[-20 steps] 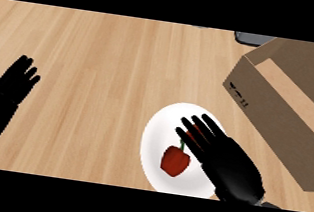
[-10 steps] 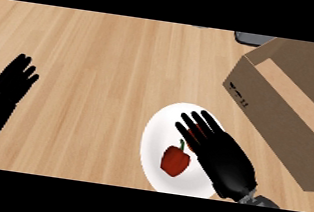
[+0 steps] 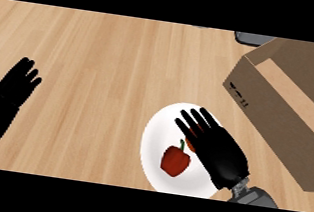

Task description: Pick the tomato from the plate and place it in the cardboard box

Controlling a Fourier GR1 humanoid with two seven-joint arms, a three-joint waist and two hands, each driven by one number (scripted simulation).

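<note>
Tomato (image 3: 191, 144) is all but hidden on the white plate (image 3: 157, 133): only a sliver of orange-red is seen at the left edge of the right hand (image 3: 216, 149), which is held over the plate's right half. That hand is spread flat, palm down, and its fingers (image 3: 189, 123) are stretched out straight toward the plate's upper rim; nothing is held in it. Its grey forearm (image 3: 255, 197) is brought in from the lower edge, angled up and to the left.

Just left of the hand, a red pepper with a green stem (image 3: 175, 161) is seen lying on the plate, uncovered. Whether the hand is touching the tomato beneath cannot be told.

Over at the view's left edge, the left hand (image 3: 6, 97) is held open and still, fingers up, well apart from the plate, with nothing in it.

To the right, the cardboard box (image 3: 294, 107) is set on the wooden bench (image 3: 114, 61), its open top turned upward and its near side wall close beside the plate's right rim. A dark grey object (image 3: 253, 38) is glimpsed past the box at the top edge, too cut off to be named.
</note>
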